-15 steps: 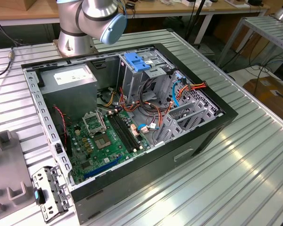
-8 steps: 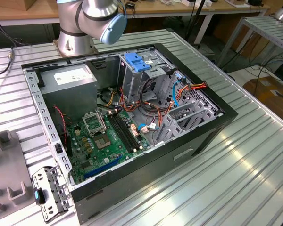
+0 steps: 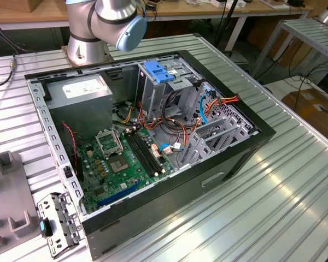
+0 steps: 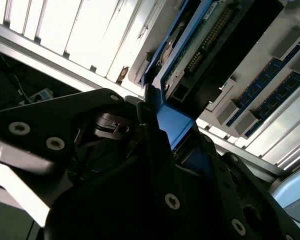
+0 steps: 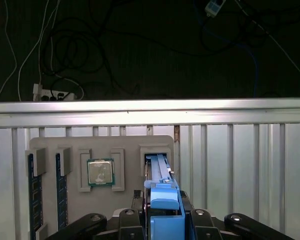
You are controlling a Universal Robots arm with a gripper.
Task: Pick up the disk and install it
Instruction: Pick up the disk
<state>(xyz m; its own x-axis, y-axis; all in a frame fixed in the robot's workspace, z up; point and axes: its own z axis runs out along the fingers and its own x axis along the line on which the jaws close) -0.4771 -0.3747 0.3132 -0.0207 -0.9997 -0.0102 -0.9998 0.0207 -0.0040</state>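
Closest to the lens in the second wrist view, the gripper (image 4: 177, 132) pinches the blue frame of the disk (image 4: 190, 45). Its black fingers (image 4: 151, 117) press on either side, and the drive's green circuit board faces the camera. Blue-edged memory sticks (image 4: 262, 82) lie just beyond it.

In the first wrist view the disk (image 5: 159, 172) stands edge-on. Its far end is at the slot of a grey holder tray (image 5: 90, 145) on the ribbed table (image 5: 240, 150). Whether it has cleared the slot I cannot tell. A processor chip (image 5: 100, 172) sits between that slot and the memory sticks.

In the exterior view the open computer case (image 3: 251, 136) lies on its side, with the arm (image 3: 112, 19) at eleven o'clock from it and the holder tray at nine o'clock. A light-blue latch plate (image 3: 158, 71) tops the drive cage at one o'clock from the motherboard (image 3: 126, 164).

By my reading the grasp is made, while carrying the disk over and seating it in the case is not yet done. A white label (image 3: 79, 86) on the power supply carries print too small to read.
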